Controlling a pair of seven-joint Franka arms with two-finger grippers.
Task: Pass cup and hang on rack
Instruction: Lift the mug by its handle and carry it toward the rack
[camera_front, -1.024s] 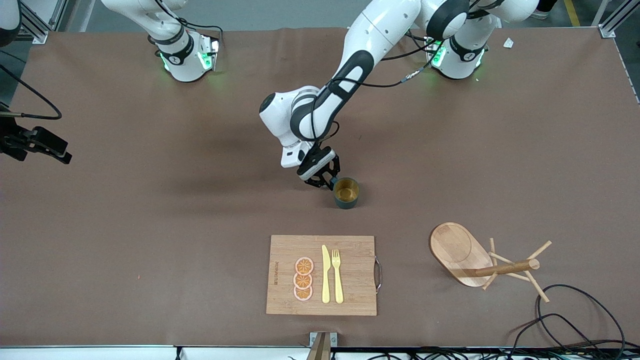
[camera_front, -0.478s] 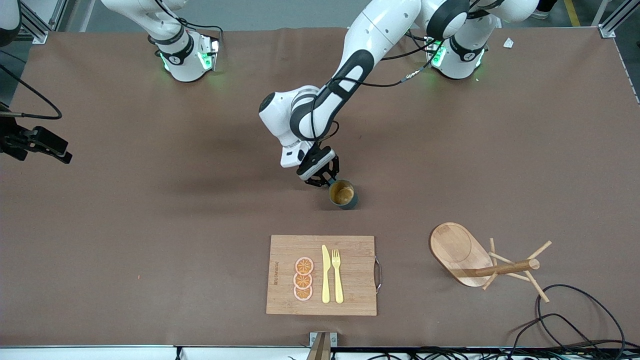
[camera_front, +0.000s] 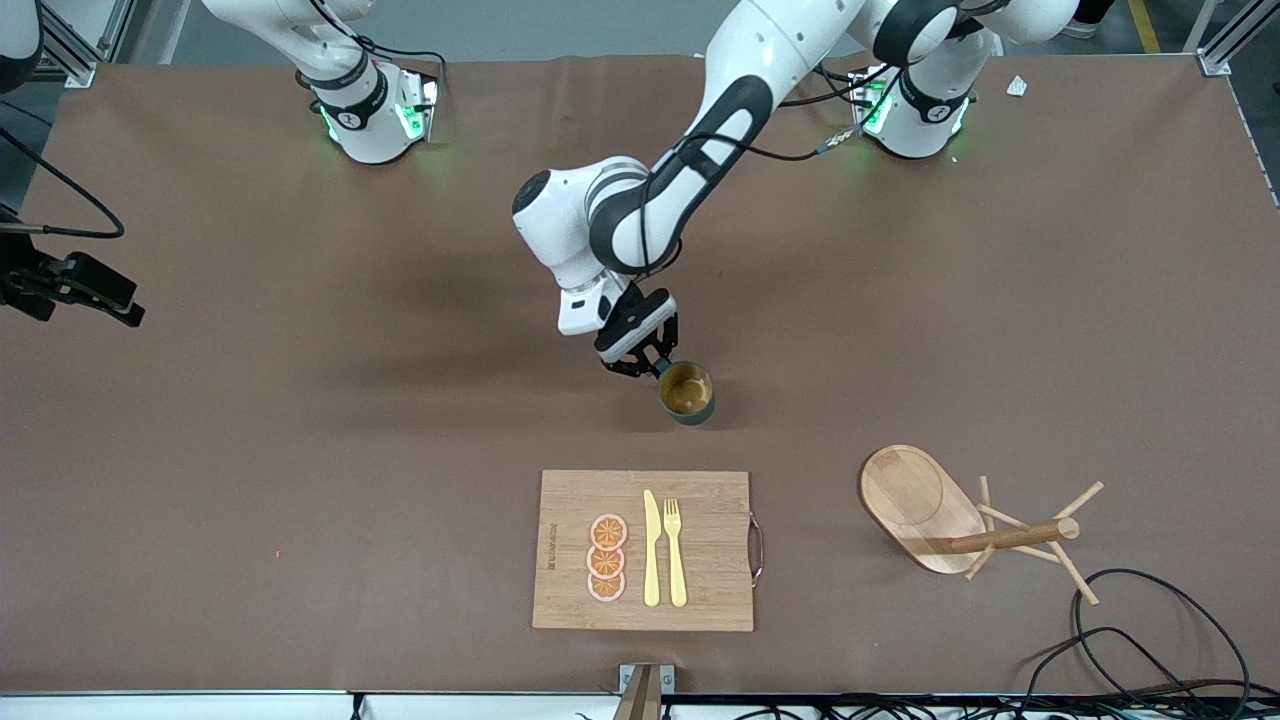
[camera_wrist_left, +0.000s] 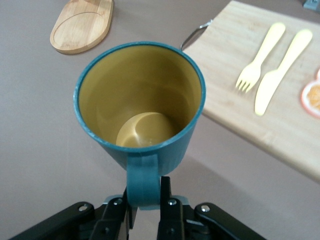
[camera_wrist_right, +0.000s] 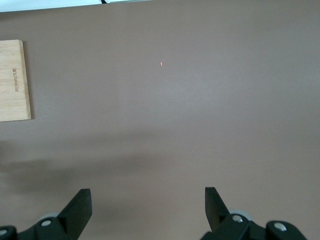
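Left gripper (camera_front: 652, 366) clamps the handle of the dark teal cup (camera_front: 687, 392), twelve o'clock of the bamboo cutting board (camera_front: 700, 530). Right gripper (camera_wrist_right: 147, 207) waits, spread wide.

The left gripper (camera_wrist_left: 145, 212) has its fingers pinched tight on the handle of the cup (camera_wrist_left: 141, 107), at the cup's six o'clock. The cup is teal outside and mustard yellow inside (nothing in it), mouth open to the camera. At its eleven o'clock lies the oval base of the rack (camera_wrist_left: 81, 25). At two o'clock sits a cutting board (camera_wrist_left: 260, 115) carrying a yellow fork (camera_wrist_left: 260, 57), a yellow knife (camera_wrist_left: 280, 70) and an orange slice (camera_wrist_left: 312, 97) at the picture's edge.
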